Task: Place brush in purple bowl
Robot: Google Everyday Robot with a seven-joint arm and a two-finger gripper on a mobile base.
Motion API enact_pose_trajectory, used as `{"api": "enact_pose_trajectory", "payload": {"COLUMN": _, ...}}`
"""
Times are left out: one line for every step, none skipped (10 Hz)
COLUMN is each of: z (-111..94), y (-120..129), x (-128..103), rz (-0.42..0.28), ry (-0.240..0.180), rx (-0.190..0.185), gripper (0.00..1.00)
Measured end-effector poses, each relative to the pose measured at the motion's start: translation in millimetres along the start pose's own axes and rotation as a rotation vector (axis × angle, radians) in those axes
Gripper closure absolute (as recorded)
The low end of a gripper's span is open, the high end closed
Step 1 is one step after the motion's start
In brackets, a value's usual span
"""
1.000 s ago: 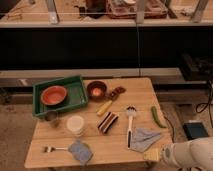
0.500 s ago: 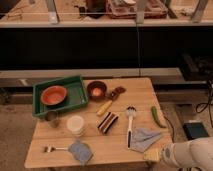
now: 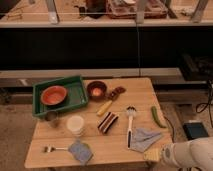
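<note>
While brush (image 3: 130, 127) lies unmoved on table (image 3: 112, 146) | end effector unseen lower right; cannot tell state

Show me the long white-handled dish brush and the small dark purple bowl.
white-handled dish brush (image 3: 129, 129), camera view, mid-handle
dark purple bowl (image 3: 89, 90), camera view, left rim
gripper: unseen, past white arm (image 3: 192, 154), lower right

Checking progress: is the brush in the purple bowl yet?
Out: brush lies on the table, apart from purple bowl; claw at near-right corner.

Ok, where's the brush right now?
In the camera view, the brush lies right of centre on the table, its handle beside the grey cloth; the gripper is at the front-right corner, apart from it.
</note>
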Motion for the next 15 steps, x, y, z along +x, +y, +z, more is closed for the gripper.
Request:
{"api": "enact_pose_trajectory", "payload": {"z": 0, "y": 0, "x": 0, "rz": 0.0, "ry": 0.0, "rx": 0.0, "gripper": 0.38}}
{"api": "enact_pose_trajectory", "payload": {"z": 0, "y": 0, "x": 1, "rz": -0.001, "ry": 0.002, "rx": -0.001, "gripper": 0.38}}
{"api": "enact_pose_trajectory", "payload": {"z": 1, "y": 0, "x": 5, "rz": -0.009, "ry": 0.013, "rx": -0.008, "gripper": 0.38}}
{"api": "enact_pose_trajectory", "payload": {"z": 4, "y": -3, "x": 13, "rz": -0.02, "ry": 0.021, "rx": -0.016, "gripper": 0.38}}
{"api": "enact_pose_trajectory", "payload": {"z": 8, "y": -6, "x": 24, "rz": -0.031, "ry": 0.03, "rx": -0.024, "gripper": 0.38}}
{"api": "enact_pose_trajectory", "payload": {"z": 13, "y": -10, "x": 41, "rz": -0.043, "ry": 0.044, "rx": -0.032, "gripper": 0.38}}
{"api": "enact_pose_trajectory", "payload": {"z": 22, "y": -16, "x": 67, "rz": -0.069, "ry": 0.059, "rx": -0.033, "gripper": 0.38}}
{"api": "enact_pose_trajectory", "payload": {"z": 31, "y": -24, "x": 92, "rz": -0.095, "ry": 0.071, "rx": -0.025, "gripper": 0.38}}
{"api": "enact_pose_trajectory", "payload": {"z": 38, "y": -29, "x": 112, "rz": -0.123, "ry": 0.085, "rx": -0.018, "gripper": 0.38}}
{"api": "enact_pose_trajectory", "payload": {"z": 47, "y": -34, "x": 132, "rz": -0.151, "ry": 0.102, "rx": -0.012, "gripper": 0.38}}
{"api": "enact_pose_trajectory", "payload": {"z": 56, "y": -37, "x": 149, "rz": -0.171, "ry": 0.118, "rx": -0.007, "gripper": 0.38}}
{"api": "enact_pose_trajectory", "payload": {"z": 62, "y": -39, "x": 163, "rz": -0.183, "ry": 0.132, "rx": -0.004, "gripper": 0.38}}
{"api": "enact_pose_trajectory", "payload": {"z": 71, "y": -39, "x": 183, "rz": -0.198, "ry": 0.152, "rx": 0.0, "gripper": 0.38}}
{"api": "enact_pose_trajectory", "payload": {"z": 80, "y": -38, "x": 197, "rz": -0.211, "ry": 0.166, "rx": -0.002, "gripper": 0.38}}
{"api": "enact_pose_trajectory", "payload": {"z": 87, "y": -36, "x": 206, "rz": -0.217, "ry": 0.173, "rx": -0.004, "gripper": 0.38}}
